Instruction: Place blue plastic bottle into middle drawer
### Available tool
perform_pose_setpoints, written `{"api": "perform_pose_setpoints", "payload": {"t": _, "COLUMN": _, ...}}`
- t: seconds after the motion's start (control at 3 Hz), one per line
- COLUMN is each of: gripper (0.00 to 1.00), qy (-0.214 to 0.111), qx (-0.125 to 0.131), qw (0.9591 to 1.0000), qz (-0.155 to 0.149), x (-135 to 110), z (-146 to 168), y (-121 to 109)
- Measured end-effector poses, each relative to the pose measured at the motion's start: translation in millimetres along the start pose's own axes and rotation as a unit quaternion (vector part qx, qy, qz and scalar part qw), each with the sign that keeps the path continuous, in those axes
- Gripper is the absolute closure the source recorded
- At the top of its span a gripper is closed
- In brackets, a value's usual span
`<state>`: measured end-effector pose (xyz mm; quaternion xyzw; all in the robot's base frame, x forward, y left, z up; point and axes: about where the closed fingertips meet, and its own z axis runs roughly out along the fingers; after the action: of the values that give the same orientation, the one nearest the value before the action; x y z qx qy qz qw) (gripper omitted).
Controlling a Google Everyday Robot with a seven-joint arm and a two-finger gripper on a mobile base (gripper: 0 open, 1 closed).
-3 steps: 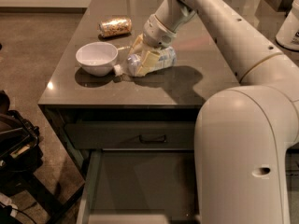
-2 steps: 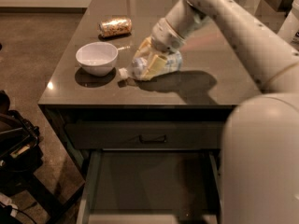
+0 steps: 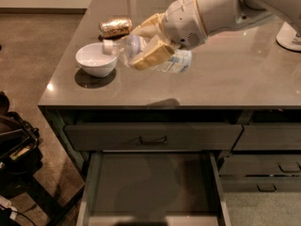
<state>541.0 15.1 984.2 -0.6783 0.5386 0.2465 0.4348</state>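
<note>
White bowl (image 3: 96, 59) sits upright on grey countertop (image 3: 225, 86), near its front-left corner. Gold crinkled can (image 3: 115, 27) lies on its side just behind the bowl, apart from it. White round base (image 3: 290, 37) stands far to the bowl's right, at the pic edge. Below & right of bowl, under the counter's front edge: shallow wide drawer w/ small bar handle (image 3: 153, 136), closed; narrower drawers (image 3: 265, 138) farther right, also closed. Dark gear (image 3: 14, 142) on brown floor (image 3: 28, 46), below-left of bowl. Gripper (image 3: 141, 46) hangs above counter just right of bowl, clasping blue plastic bottle (image 3: 179, 62)
</note>
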Motion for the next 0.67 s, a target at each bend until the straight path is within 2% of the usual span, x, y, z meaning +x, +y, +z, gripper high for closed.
{"api": "perform_pose_setpoints", "payload": {"t": 0.33, "gripper": 1.00, "qy": -0.059, "qx": 0.048, "qw": 0.9968, "qz": 0.026, "x": -25, "z": 3, "y": 33}}
{"api": "perform_pose_setpoints", "payload": {"t": 0.67, "gripper": 1.00, "qy": -0.056, "qx": 0.069, "qw": 0.9936, "qz": 0.069, "x": 3, "z": -2, "y": 49}}
